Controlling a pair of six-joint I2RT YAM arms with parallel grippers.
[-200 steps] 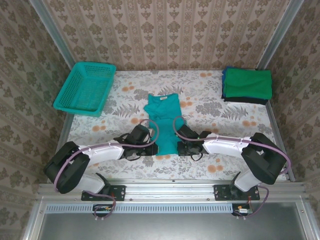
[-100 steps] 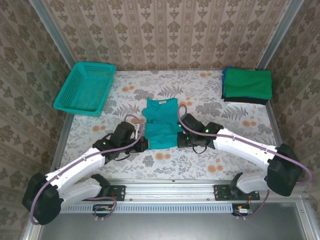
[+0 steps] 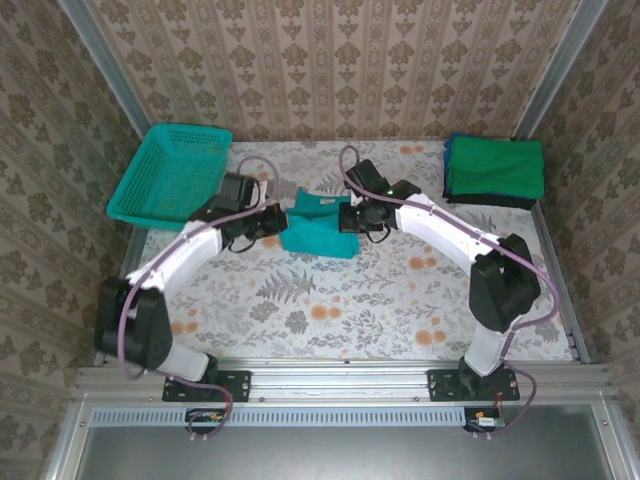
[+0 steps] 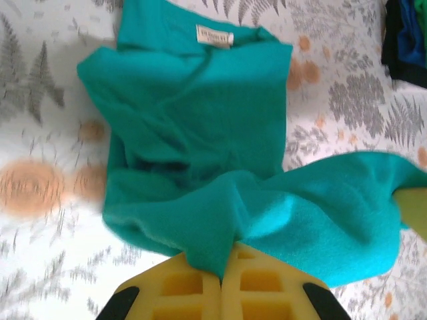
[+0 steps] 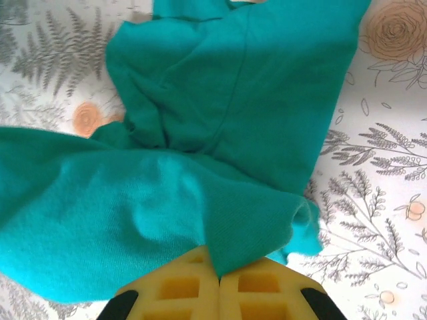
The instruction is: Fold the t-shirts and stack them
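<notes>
Left claw (image 3: pixel 277 220) and right claw (image 3: pixel 347 216) pinch opposite edges of the crumpled teal t-shirt (image 3: pixel 314 232)

T-shirt (image 4: pixel 200 133): soft matt knit cloth, slightly fuzzy. Basket (image 3: pixel 170 180): smooth plastic mesh. Tabletop (image 3: pixel 350 300): matt printed cloth w/ flowers.

The tee's near end is held up off the worktop (image 3: pixel 400 300), stretched between the two pincers. The left pincer (image 3: pixel 274 222) is at its left edge and the right pincer (image 3: pixel 349 218) at its right edge. Each has a fold of the tee pinched between its jaws. In the left wrist view, the rest of the tee spreads ahead of the left pincer, with its label (image 4: pixel 213 35) at the far edge. The basket (image 3: pixel 172 175) sits near the left pincer, to its left and behind it, at the worktop's far left corner. The stack (image 3: pixel 494 170) lies well apart from the right pincer, to its right and behind it, in the far right corner.
</notes>
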